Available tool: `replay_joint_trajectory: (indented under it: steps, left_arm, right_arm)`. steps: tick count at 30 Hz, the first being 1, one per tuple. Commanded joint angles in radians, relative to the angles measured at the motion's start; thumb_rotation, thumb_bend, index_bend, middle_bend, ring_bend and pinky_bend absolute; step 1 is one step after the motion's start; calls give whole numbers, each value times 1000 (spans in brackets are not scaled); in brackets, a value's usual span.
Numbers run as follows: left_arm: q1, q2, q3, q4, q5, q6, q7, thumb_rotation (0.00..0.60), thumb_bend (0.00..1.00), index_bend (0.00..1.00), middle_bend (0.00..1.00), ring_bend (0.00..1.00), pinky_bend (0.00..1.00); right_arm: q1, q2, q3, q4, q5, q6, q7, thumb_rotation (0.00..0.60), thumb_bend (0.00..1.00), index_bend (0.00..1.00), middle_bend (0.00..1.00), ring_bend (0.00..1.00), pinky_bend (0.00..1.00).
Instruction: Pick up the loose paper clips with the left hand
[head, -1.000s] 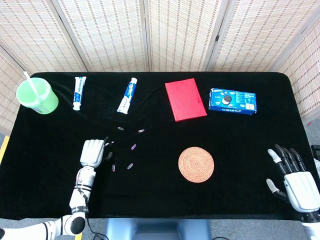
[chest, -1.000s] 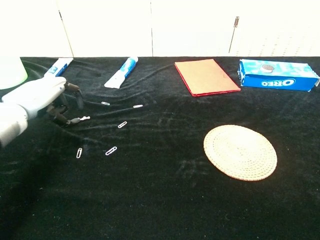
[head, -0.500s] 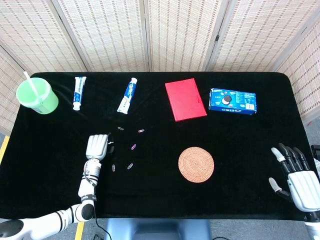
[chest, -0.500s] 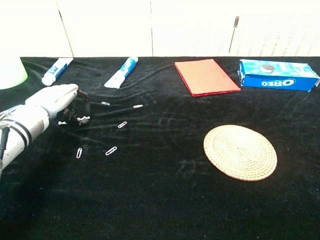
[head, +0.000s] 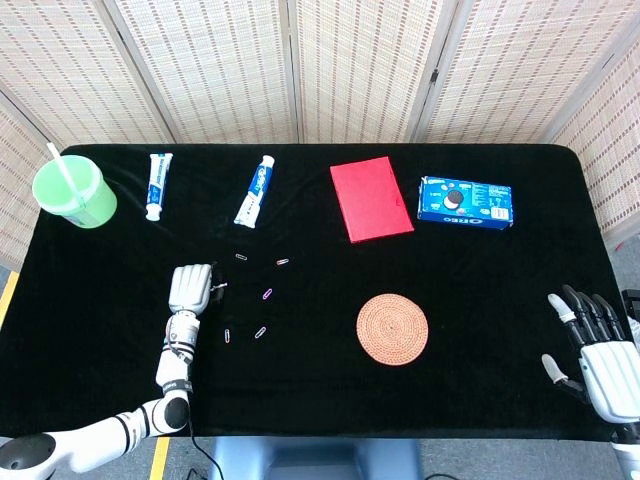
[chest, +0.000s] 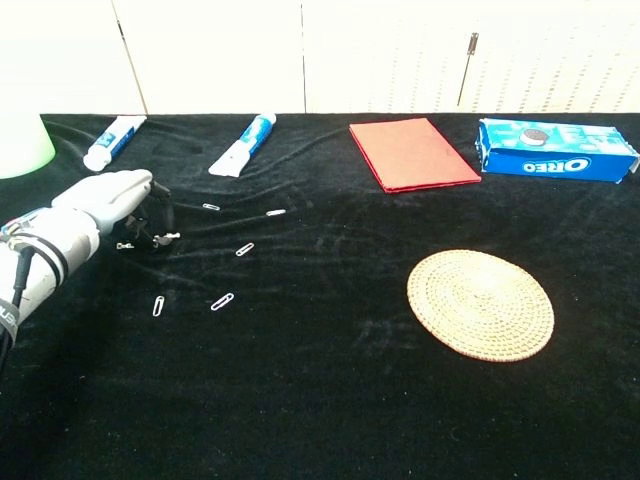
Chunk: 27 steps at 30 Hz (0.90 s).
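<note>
left hand: fingers curled under, dark fingertips hide what's inside; can't tell if a clip is gripped or just touched. Paper clips too small to read color in chest view. Green cup cut by the left edge there. Right hand is clipped at the head view's bottom-right corner and out of chest view.

Along the far edge of the black-clothed table stand a green cup with a white straw at far left, then two toothpaste tubes, a red book and a blue Oreo box toward the right. A round woven coaster lies nearer, right of centre, well apart from the book. Folding woven screens stand behind the table.
</note>
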<state>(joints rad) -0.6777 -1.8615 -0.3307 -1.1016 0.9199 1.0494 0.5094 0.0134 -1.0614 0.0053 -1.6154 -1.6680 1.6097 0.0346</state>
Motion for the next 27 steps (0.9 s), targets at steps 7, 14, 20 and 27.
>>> replay_joint_trajectory:
  steps: [7,14,20,27]
  left_arm:
    - [-8,2,2,37,-21,-34,-29,600,441,516,1000,1000,989]
    - [-11,1,1,52,-20,-35,-52,600,451,558,1000,1000,989]
    - [-11,2,3,58,-19,-29,-59,600,485,668,1000,1000,988]
    - [0,35,3,7,-27,-8,-44,600,499,820,1000,1000,998]
  right_arm:
    - [7,-3,6,-3,11,-14,-8,600,346,0,0,0,0]
    - [15,-5,11,-4,23,-31,-11,600,346,0,0,0,0]
    - [17,-8,12,-6,26,-34,-20,600,347,0,0,0,0]
    - [15,-9,11,-5,23,-31,-22,600,346,0,0,0,0]
